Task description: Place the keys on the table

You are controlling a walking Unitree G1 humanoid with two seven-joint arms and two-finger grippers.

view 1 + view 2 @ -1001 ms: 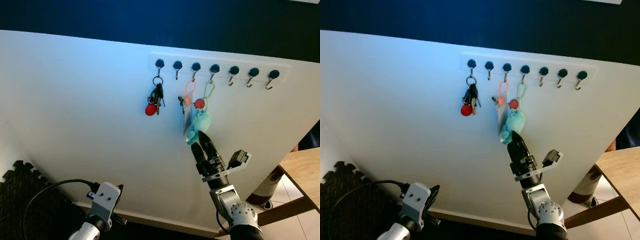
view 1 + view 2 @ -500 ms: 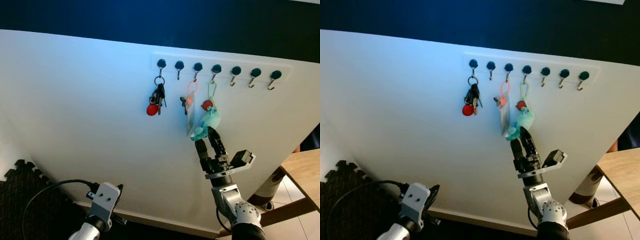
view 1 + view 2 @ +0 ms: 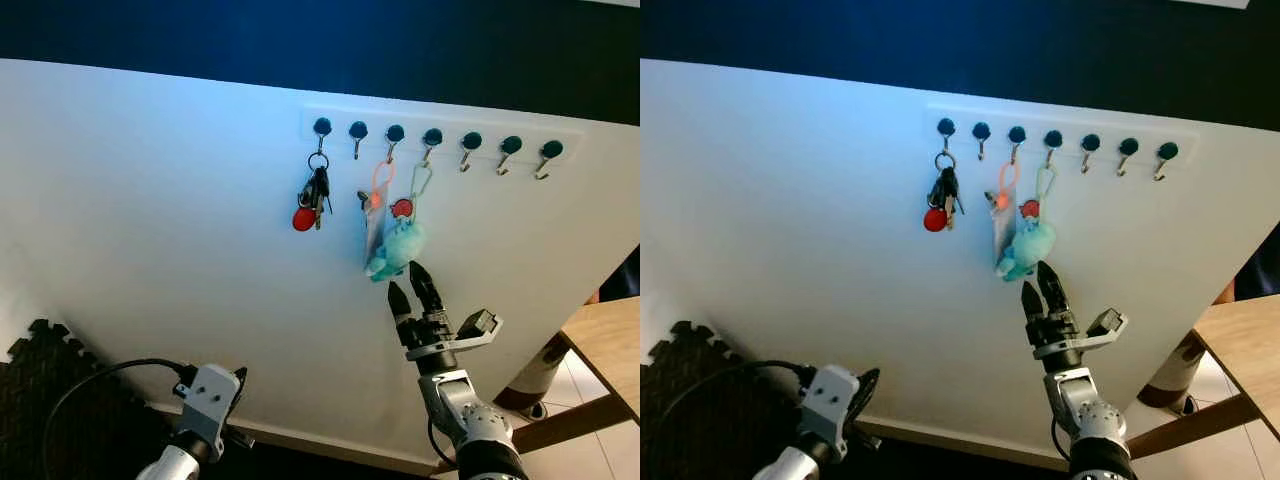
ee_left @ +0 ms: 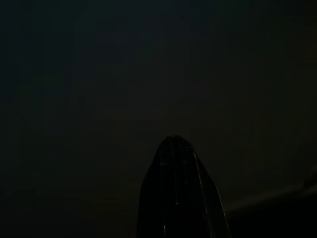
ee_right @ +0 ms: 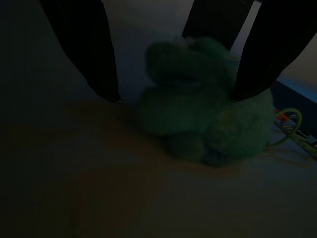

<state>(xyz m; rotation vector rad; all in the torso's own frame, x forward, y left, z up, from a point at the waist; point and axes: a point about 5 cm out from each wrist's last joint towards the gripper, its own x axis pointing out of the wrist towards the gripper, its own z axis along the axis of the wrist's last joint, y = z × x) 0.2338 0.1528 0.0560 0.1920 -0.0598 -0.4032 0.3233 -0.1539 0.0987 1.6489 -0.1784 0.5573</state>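
The keys, the bunch with the teal plush charm and green clip, hung from the fourth hook of the hook rail on the white wall, so you had to reach up from below to free them. Your right gripper was raised just under the plush with its two fingers spread apart, tips close to the charm but not closed on it; in the right wrist view the plush sat between the fingers, which suggests you were lining up for a pinch. An orange-looped tag hung just beside it on the third hook, and a bunch with a red fob on the first hook, well apart. The wooden table stood low to your right. Your left gripper was low near the foot of the wall; I could not tell its fingers' state.

Half a second earlier the plush swung out toward the right and your fingers stood higher against it; now it had settled back and the gripper sat lower.
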